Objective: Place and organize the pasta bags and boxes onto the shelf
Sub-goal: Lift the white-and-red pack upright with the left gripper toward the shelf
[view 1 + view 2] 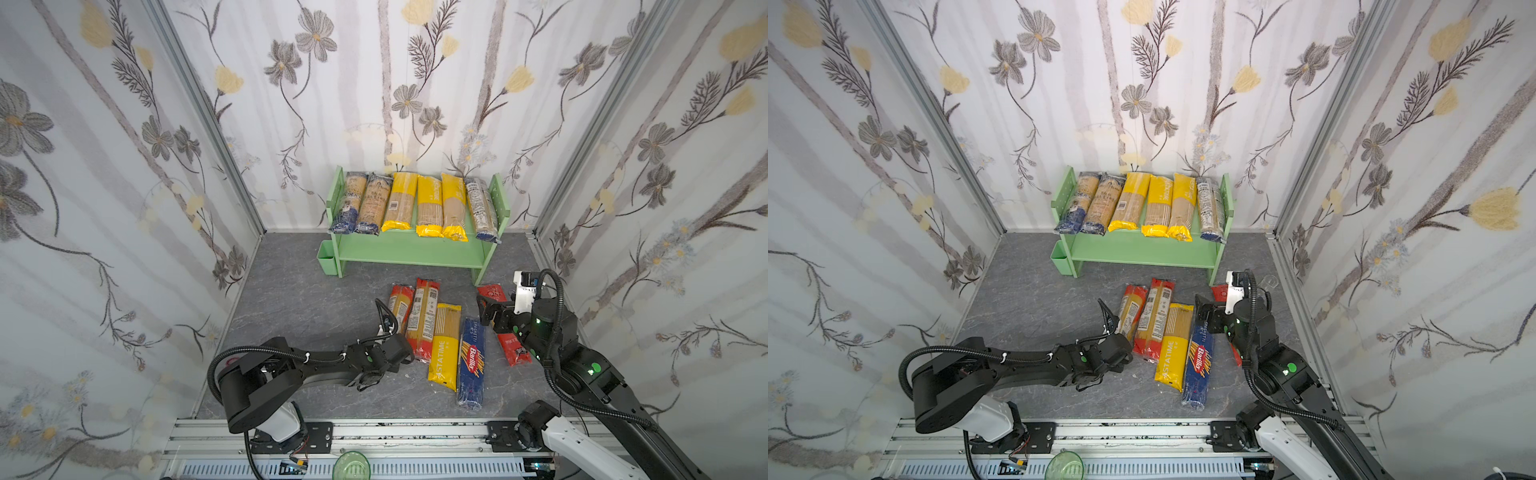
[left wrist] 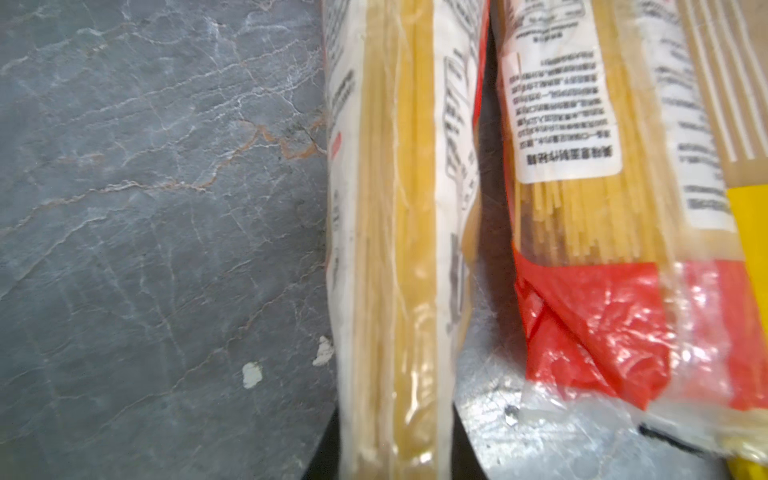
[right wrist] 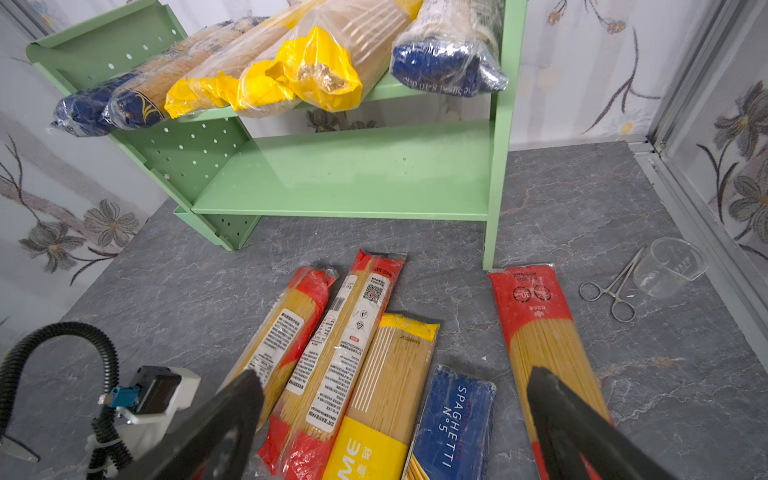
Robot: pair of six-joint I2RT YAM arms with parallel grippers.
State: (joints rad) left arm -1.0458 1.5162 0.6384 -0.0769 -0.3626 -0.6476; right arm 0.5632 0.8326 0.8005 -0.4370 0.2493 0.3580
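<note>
Because the top board of the shelf [image 1: 407,249] is full, the left gripper [image 2: 395,449] is clamping the leftmost red-ended bag [image 2: 395,208] on the floor [image 1: 299,299], likely for the lower board, while the right gripper [image 3: 395,376] is hovering open.

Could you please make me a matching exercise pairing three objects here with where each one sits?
Things:
1. dark-blue Barilla cardboard box
2. small green square cup
3. clear plastic measuring beaker

Places:
A. beside the steel forceps
B. at a side panel of the mint-green two-tier shelf
C. flat on the grey floor, next to the yellow-ended PASTATIME spaghetti bag

Pairs: 1-C; 2-B; 3-A
</note>
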